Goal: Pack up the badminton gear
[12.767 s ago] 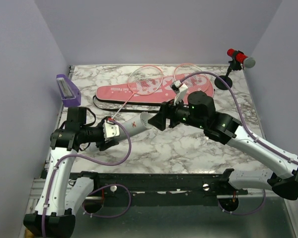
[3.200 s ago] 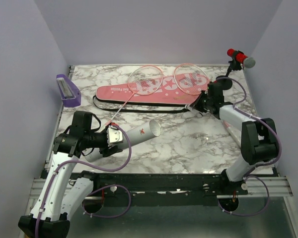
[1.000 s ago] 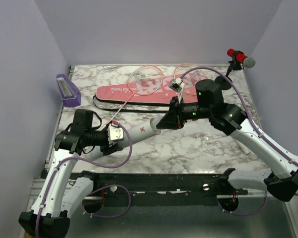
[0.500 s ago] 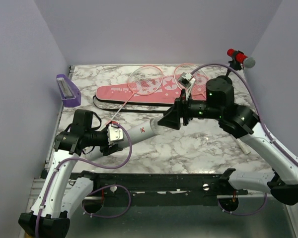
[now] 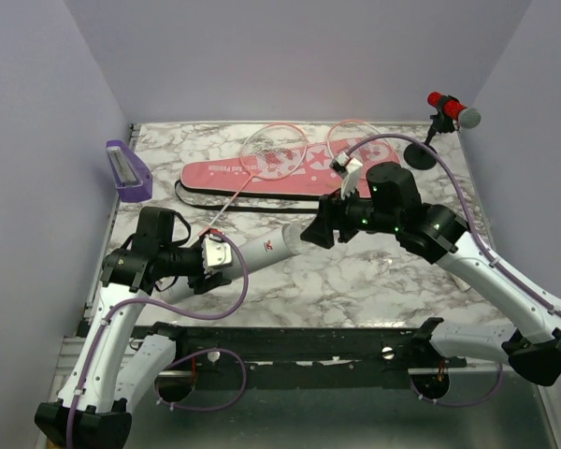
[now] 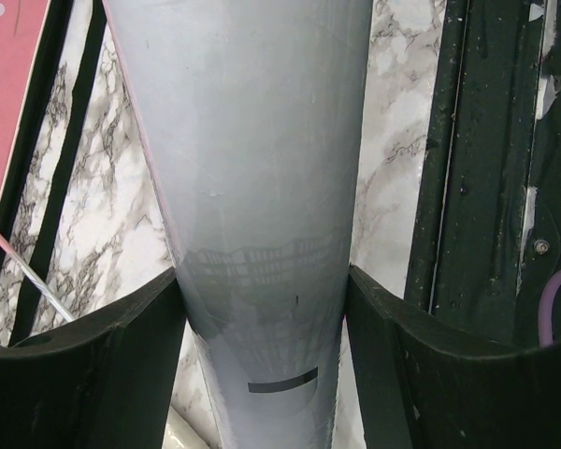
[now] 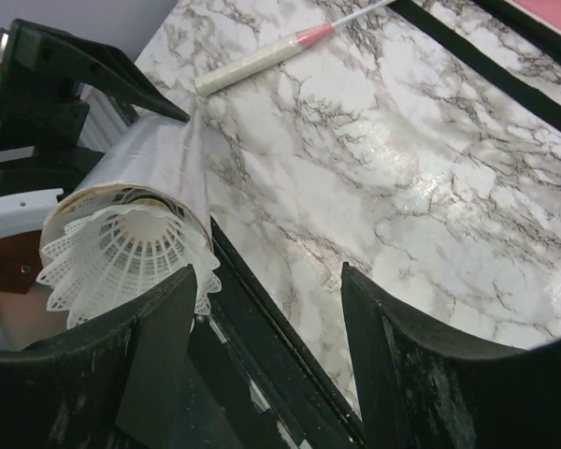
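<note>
My left gripper (image 5: 226, 254) is shut on the long white tube (image 5: 266, 247), which fills the left wrist view (image 6: 252, 140) between the two fingers (image 6: 122, 365). The tube points right, a little above the table. The white shuttlecock (image 7: 122, 248) sits in the tube's mouth (image 7: 150, 164) with its skirt sticking out. My right gripper (image 5: 316, 231) is open at that mouth, and in its wrist view (image 7: 266, 281) the shuttlecock lies just beyond its left finger. Two pink rackets (image 5: 276, 150) lie on the pink bag (image 5: 224, 175) at the back. One white handle (image 7: 252, 61) shows.
A purple box (image 5: 126, 170) stands at the back left. A red-and-grey microphone (image 5: 453, 109) on a black stand is at the back right. The bag's black strap (image 5: 262, 208) lies in front of the bag. The arms' black base rail (image 5: 290, 341) runs along the near edge.
The right arm came from the bag's right end to the tube's mouth. The shuttlecock now sits in the mouth, which was empty 3.2 s ago. In the last half second the right gripper shifted slightly left.
</note>
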Robot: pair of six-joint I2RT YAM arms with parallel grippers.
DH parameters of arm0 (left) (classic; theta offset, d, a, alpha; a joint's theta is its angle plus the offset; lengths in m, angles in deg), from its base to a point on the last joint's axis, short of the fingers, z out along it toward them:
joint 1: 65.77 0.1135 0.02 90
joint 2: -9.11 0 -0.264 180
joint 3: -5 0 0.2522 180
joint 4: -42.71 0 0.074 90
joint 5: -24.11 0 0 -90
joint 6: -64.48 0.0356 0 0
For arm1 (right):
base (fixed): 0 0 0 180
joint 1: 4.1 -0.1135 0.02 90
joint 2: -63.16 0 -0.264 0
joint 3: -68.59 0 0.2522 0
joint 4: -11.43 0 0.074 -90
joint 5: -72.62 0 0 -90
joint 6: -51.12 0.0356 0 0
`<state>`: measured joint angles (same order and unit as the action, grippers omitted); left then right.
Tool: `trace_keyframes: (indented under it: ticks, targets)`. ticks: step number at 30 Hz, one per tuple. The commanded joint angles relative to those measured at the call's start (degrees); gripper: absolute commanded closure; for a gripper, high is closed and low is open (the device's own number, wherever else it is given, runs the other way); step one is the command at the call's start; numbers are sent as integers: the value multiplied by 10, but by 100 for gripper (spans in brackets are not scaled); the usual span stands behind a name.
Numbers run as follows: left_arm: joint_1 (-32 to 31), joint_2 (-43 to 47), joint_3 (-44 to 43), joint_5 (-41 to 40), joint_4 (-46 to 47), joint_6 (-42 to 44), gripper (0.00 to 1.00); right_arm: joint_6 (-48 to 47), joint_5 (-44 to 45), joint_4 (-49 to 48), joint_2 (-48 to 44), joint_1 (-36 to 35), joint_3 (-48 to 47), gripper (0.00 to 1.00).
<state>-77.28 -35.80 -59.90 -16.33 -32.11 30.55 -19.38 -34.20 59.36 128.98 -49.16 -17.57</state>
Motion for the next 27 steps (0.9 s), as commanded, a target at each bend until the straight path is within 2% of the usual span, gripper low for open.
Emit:
trace_keyframes:
  ticks: [1,14,24,27]
  targets:
    - [-3,7,-22,28,-4,4,30,7,4,-18,6,-3,9,29]
    - [-3,4,-30,37,-7,0,30,55,-41,-100,75,-6,33,32]
    - [-3,1,-24,39,0,0,30,123,-87,-206,60,-11,109,31]
    - [-3,2,-23,34,-1,3,30,128,-53,-193,44,-11,105,29]
